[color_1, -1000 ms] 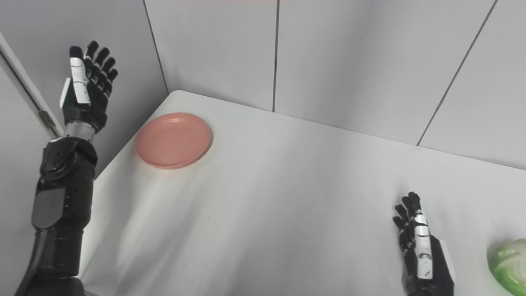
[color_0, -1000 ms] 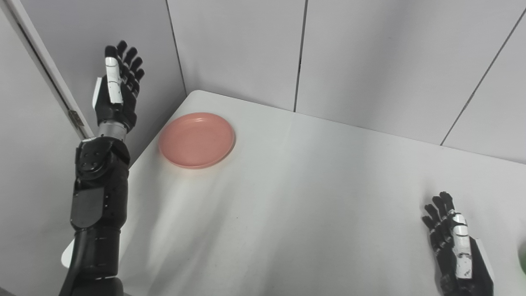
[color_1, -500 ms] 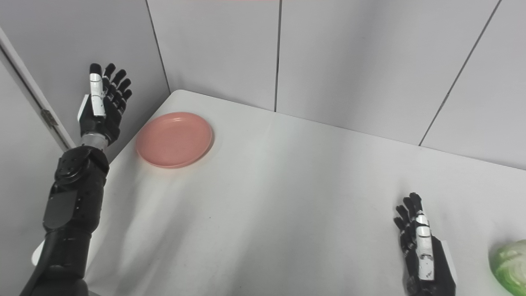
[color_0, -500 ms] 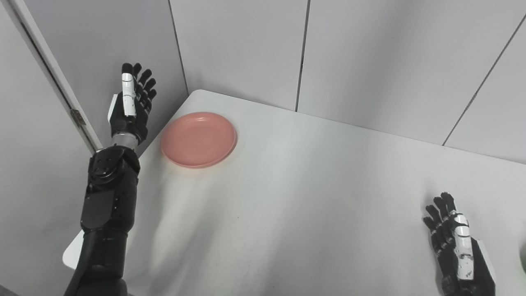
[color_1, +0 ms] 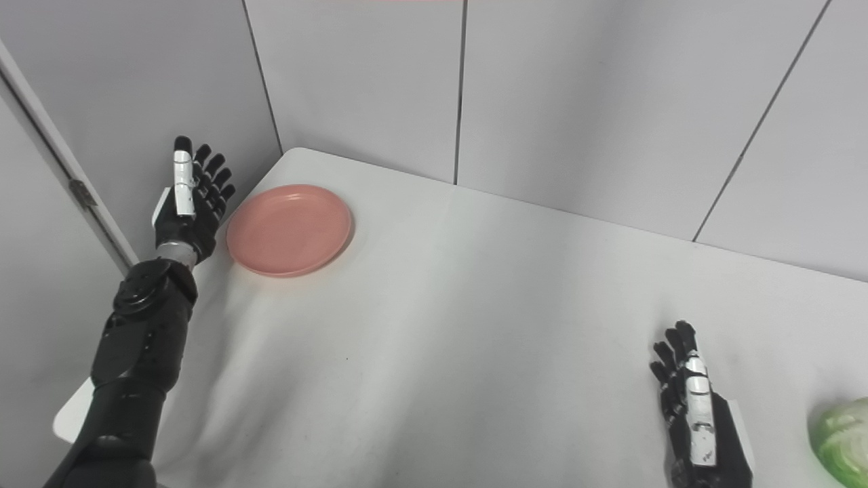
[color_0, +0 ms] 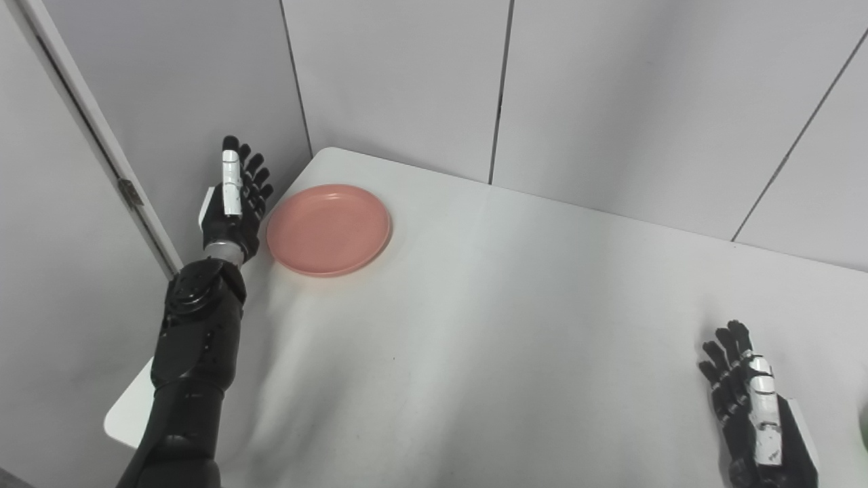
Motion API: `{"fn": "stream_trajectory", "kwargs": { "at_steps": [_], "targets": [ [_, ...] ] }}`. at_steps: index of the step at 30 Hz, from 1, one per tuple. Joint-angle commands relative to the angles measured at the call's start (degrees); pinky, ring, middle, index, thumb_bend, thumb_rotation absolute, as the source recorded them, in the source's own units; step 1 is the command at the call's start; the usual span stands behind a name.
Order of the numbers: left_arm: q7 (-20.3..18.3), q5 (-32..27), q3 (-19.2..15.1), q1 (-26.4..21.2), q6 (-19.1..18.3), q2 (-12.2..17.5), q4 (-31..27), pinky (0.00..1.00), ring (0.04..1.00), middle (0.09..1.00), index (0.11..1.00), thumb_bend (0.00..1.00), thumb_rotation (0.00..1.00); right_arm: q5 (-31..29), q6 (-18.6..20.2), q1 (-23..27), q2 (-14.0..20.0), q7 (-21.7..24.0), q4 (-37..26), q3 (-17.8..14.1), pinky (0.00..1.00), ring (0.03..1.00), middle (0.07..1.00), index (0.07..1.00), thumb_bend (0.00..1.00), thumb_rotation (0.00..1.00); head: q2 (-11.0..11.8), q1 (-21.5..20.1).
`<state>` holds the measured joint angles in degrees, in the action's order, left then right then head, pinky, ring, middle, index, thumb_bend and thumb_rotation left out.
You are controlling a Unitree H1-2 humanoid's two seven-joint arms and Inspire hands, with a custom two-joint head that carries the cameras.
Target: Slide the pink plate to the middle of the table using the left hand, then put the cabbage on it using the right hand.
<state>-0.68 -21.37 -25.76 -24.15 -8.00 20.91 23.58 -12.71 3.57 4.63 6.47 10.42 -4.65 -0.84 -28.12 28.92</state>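
While the pink plate [color_0: 328,229] lies at the far left corner of the white surface [color_0: 488,325], the left hand [color_0: 234,207] stands just beside its left rim, fingers [color_0: 232,177] spread and empty; it has dropped closer since earlier. The right hand [color_1: 698,420] rests open near the cabbage [color_1: 841,439].

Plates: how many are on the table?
1. The round pink plate sits near the white table's far left corner, beside the open left hand. None looks hidden.
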Motion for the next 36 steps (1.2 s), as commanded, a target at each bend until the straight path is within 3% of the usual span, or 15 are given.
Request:
{"fn": "stream_trajectory", "kwargs": {
  "at_steps": [1,7,16,19,28,36],
  "targets": [
    [-0.33,0.32,0.18,-2.62,2.64,1.63,0.30,1.00,0.992,0.986,0.997,0.84,0.98,-0.66,-0.13,0.98,0.17,0.43,-1.50,-0.22,1.00,1.000,1.000,1.000,0.33,1.00,-0.17,-0.15],
    [0.61,0.74,-0.03,-3.00,3.81,1.69,4.04,0.99,0.975,0.968,0.976,0.85,0.98,-0.32,-0.57,1.02,0.49,0.57,-1.24,-0.12,1.00,1.000,1.000,1.000,0.34,1.00,-0.32,-0.12],
    [-0.13,-0.61,-0.98,-3.33,7.53,1.56,9.45,1.00,0.988,0.980,0.990,0.83,0.99,-0.84,-0.30,0.97,0.57,0.78,-1.42,-0.11,1.00,1.000,1.000,1.000,0.34,1.00,-0.47,-0.03],
    [-0.34,-1.74,-1.59,-3.33,7.09,1.46,10.35,1.00,0.992,0.980,0.989,0.83,0.97,-0.84,-0.30,0.97,0.37,0.56,-1.42,-0.16,1.00,1.000,1.000,1.000,0.34,1.00,-0.55,-0.15],
    [-1.74,-1.70,-0.88,-2.78,9.80,0.96,13.60,1.00,0.984,0.980,0.988,0.85,0.96,-0.13,0.15,0.83,0.10,0.18,-2.11,0.13,1.00,1.000,1.000,1.000,0.35,1.00,-0.71,-0.70],
    [-1.36,-1.25,1.65,-0.88,6.59,-1.98,7.50,0.97,0.967,0.961,0.973,0.81,0.99,1.02,-0.70,0.98,0.09,-0.10,-1.89,0.38,1.00,1.000,1.000,1.000,0.35,1.00,-0.96,-1.28]
  ]
}}
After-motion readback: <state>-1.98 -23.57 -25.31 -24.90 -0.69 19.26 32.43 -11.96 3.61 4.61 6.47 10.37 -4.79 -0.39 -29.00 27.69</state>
